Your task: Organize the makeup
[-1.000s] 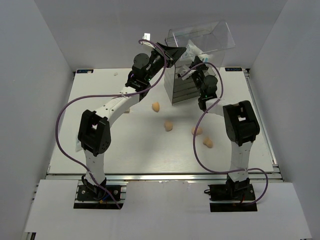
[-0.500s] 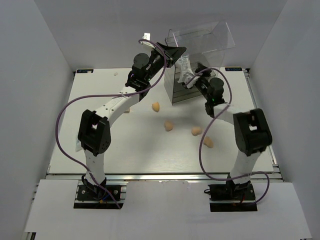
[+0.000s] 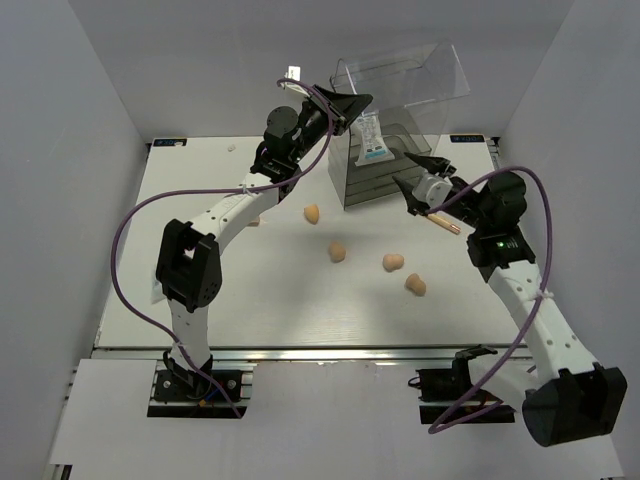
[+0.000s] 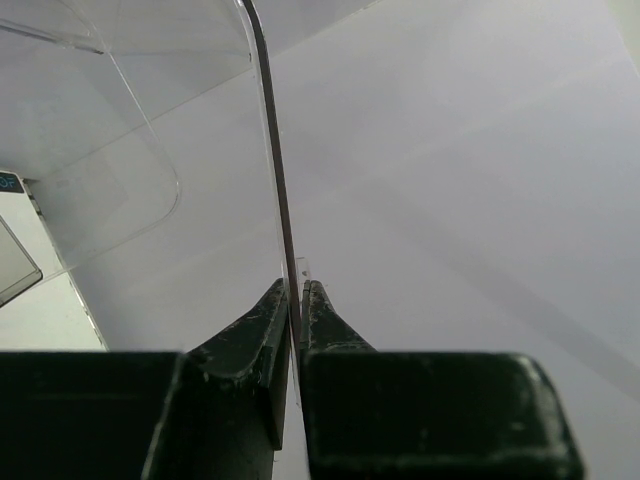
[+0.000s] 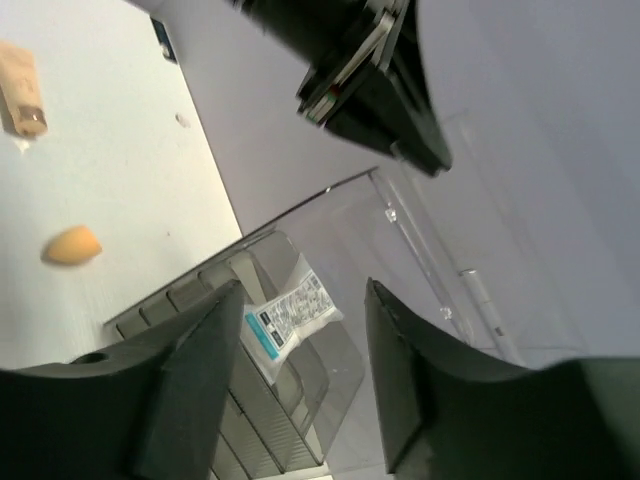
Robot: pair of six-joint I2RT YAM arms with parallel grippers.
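Note:
My left gripper (image 3: pixel 350 103) is shut on the edge of the clear hinged lid (image 3: pixel 405 75) of the plastic drawer box (image 3: pixel 375 178) and holds it up; the left wrist view shows the lid edge (image 4: pixel 270 150) pinched between the jaws (image 4: pixel 297 292). The clear packet (image 3: pixel 371 137) with white-blue contents lies in the box's open top (image 5: pixel 290 315). My right gripper (image 3: pixel 410 172) is open and empty just right of the box (image 5: pixel 305 292). Four peach sponges lie on the table (image 3: pixel 312 213) (image 3: pixel 337 251) (image 3: pixel 393 262) (image 3: pixel 415 285). The thin peach stick (image 3: pixel 443 222) lies under my right arm. The beige tube (image 5: pixel 20 90) lies by my left arm.
The white table (image 3: pixel 220 300) is walled by grey panels on the left, right and back. The drawer box stands at the back centre. Purple cables loop off both arms over the table.
My right gripper has let go of the packet into the box's top and drawn back toward the front, away from the box. The left gripper still holds the lid up.

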